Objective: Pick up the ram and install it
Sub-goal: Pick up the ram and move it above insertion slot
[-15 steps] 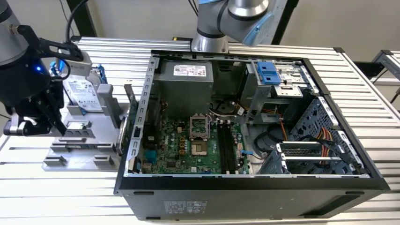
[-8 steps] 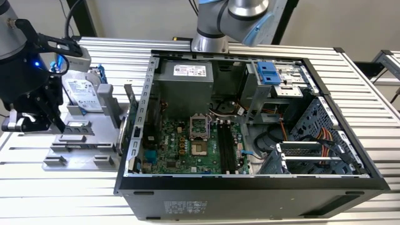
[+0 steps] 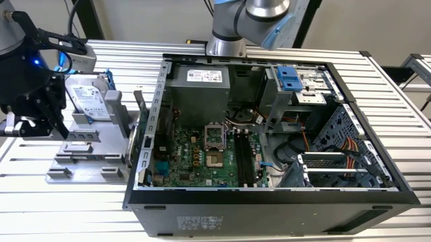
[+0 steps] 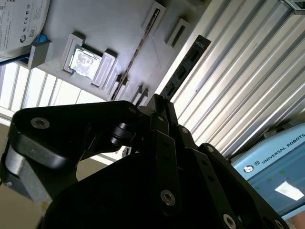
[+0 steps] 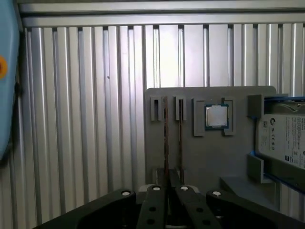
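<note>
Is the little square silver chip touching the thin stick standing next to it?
Apart. The first wrist view shows bare grey tray between the chip and the nearest ram stick.

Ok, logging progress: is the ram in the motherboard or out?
Out: the thin, long ram stick is held in the gripper.

The black gripper (image 4: 158,102) is looming across the foreground, its tip hanging at the edge of the grey tray (image 4: 114,24). The ram (image 4: 183,70) is held in that tip, showing its dark chips against the ribbed metal table (image 4: 248,67). A thinner stick (image 4: 139,45) is sitting in the tray's slots. The square silver CPU chip (image 4: 85,62) is lying in its pocket, the hard drive (image 4: 19,19) is peeking in past it, and a pale blue casing (image 4: 274,167) is resting on the table.
</note>
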You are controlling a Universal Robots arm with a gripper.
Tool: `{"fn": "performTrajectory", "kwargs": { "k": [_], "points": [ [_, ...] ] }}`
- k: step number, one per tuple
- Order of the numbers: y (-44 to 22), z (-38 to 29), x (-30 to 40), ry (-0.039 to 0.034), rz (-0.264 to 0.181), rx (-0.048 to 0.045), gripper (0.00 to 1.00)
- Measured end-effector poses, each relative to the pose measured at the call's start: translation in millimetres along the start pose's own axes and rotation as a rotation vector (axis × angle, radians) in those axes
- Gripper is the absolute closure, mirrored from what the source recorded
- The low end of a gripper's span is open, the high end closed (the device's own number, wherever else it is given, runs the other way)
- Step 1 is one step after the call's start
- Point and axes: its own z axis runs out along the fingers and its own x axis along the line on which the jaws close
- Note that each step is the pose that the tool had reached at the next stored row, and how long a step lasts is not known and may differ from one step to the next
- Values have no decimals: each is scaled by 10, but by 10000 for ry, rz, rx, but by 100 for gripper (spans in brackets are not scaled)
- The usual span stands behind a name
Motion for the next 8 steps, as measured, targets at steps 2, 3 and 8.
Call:
{"fn": "performTrajectory", "kwargs": {
  "k": [2,3,8],
  "points": [
    [1,-25,-2,0,0,0,100],
    [0,-38,-3,0,0,0,100],
    [2,-104,-5,0,-1,0,100]
  ]
}}
